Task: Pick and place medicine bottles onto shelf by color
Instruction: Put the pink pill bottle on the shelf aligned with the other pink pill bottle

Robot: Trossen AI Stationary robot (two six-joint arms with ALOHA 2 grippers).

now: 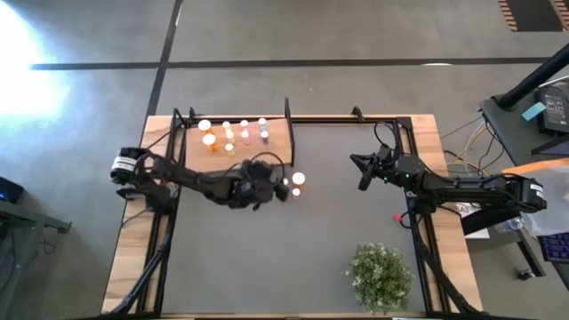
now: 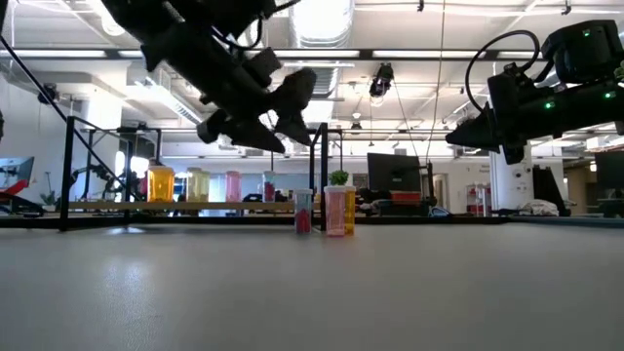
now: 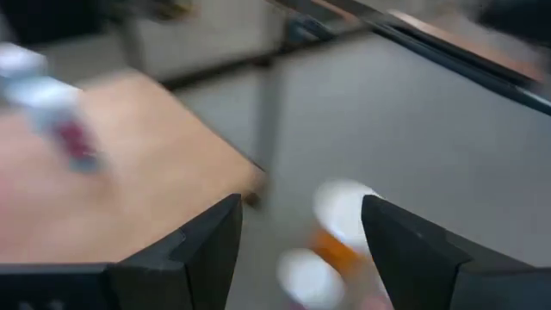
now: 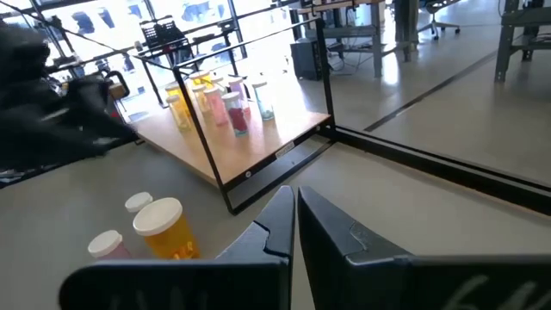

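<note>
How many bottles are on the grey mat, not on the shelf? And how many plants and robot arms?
Bottles on the mat: 3
Plants: 1
Robot arms: 2
Total: 6

Bright overhead room lighting, glare on floor [image 1: 22, 40] upper left, left wrist view motion-blurred

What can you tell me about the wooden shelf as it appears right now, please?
The shelf is a flat, light-brown wooden board lying in the table's far left part, inside a thin black frame with an upright post at its corner. About nine small white-capped medicine bottles stand upright on it in orange, yellow, pink and blue. Its near-right part is bare. Neither arm touches it.
</note>
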